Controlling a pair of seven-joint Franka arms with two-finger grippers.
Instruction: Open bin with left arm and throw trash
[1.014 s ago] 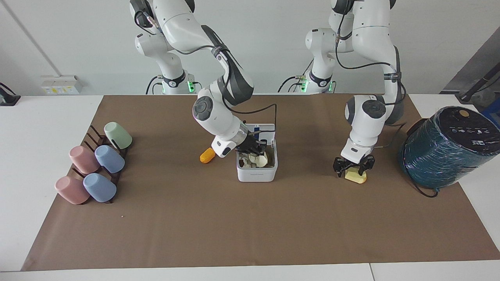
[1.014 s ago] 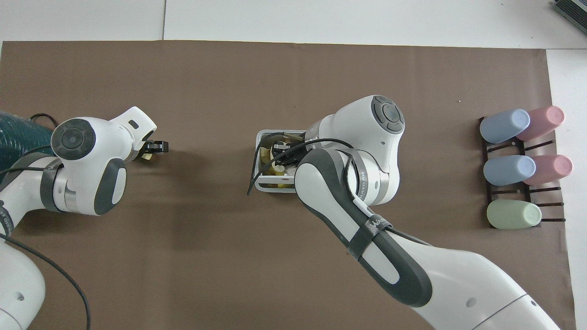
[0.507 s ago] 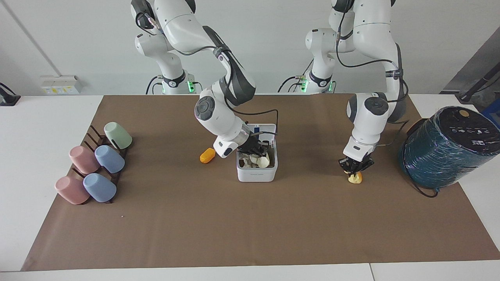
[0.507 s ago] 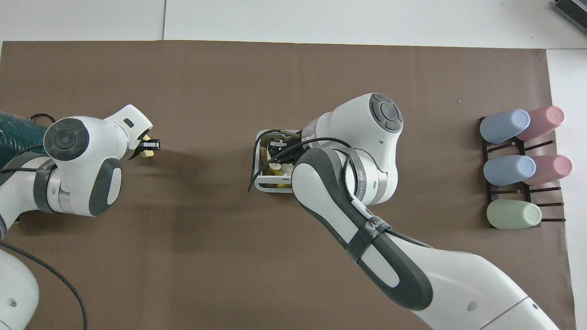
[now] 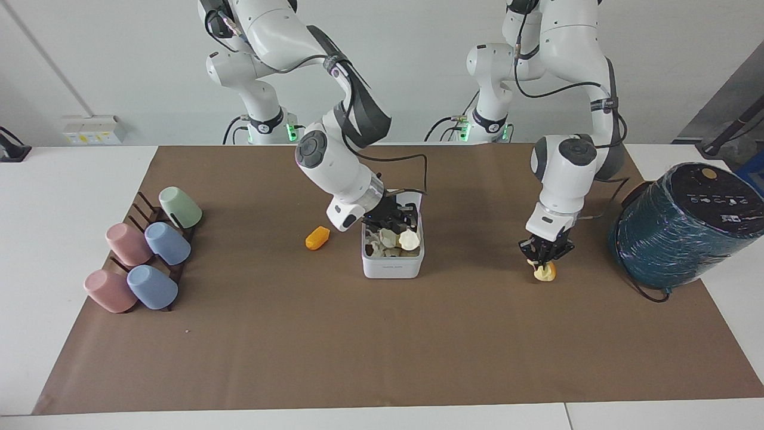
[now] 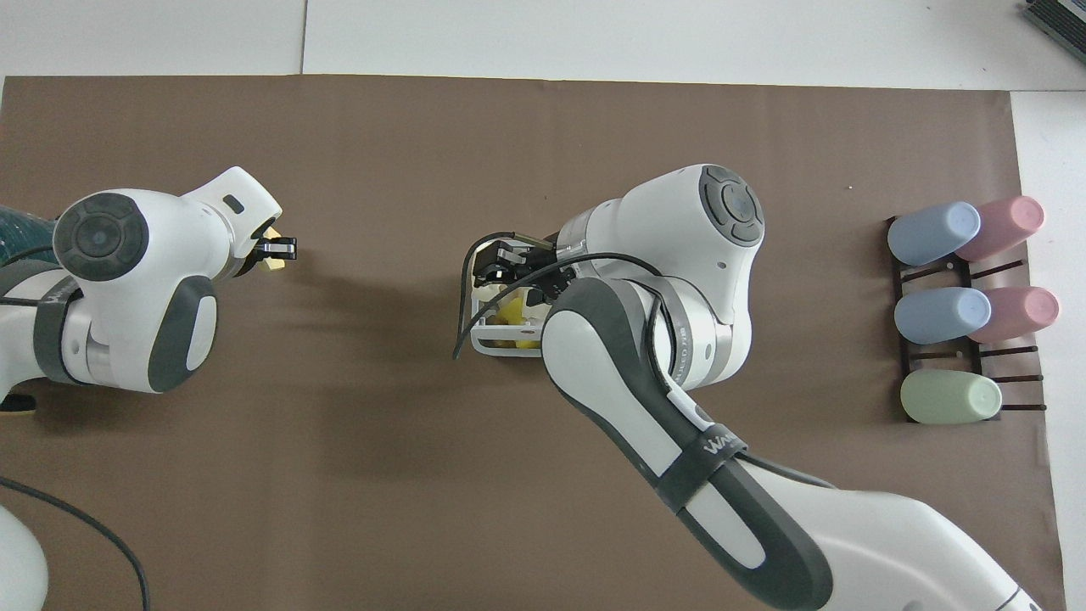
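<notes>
Looking at the left gripper [image 5: 542, 261] pinched shut on the pale yellow lump [image 5: 545, 273] now, after straddling it wide open a second ago; can't say whether it's lifted off the mat yet. Seeing the right gripper [image 5: 391, 220] open, and spotting it pulled up a bit from down in the bin [image 5: 392, 267], with the cream lump [image 5: 409, 239] lying inside. Means lid [image 5: 412, 197] up, one piece probably binned, one in hand well off toward the left arm's end, and the orange lump [image 5: 317, 237] untouched just beside the bin. Under all that, just a brown mat [image 5: 382, 346] on a white table [image 5: 71, 239], plus racked pastel cups [image 5: 168, 243], a teal wrapped cylinder [image 5: 680, 233] and a plain white wall [image 5: 119, 60].
</notes>
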